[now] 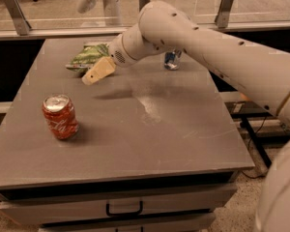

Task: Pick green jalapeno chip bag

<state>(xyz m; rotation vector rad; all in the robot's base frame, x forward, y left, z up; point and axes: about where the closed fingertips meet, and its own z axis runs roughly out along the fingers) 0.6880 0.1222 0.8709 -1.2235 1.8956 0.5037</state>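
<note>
**Hanging Just Beside the Green Bag**

The gripper [93,75] hangs above the far left part of the grey table [174,129], its tan tip angled down and to the left. It sits at the near right edge of the green jalapeno chip bag [88,56], overlapping that edge in the camera view. Whether it touches the bag cannot be told. From this angle the gripper shows as one tan wedge, so I cannot tell whether it is open or closed. Nothing is seen in its hold.

The bag lies flat on the table near the far left corner, green with pale streaks, partly hidden behind the gripper and wrist. The white arm [208,47] enters from the right and crosses over the table's far side.

A red soda can [61,116] stands upright near the left front, well apart from the bag. A slim silver-blue can [172,60] stands at the far side, partly behind the arm. A drawer handle [124,210] shows below the tabletop.
</note>
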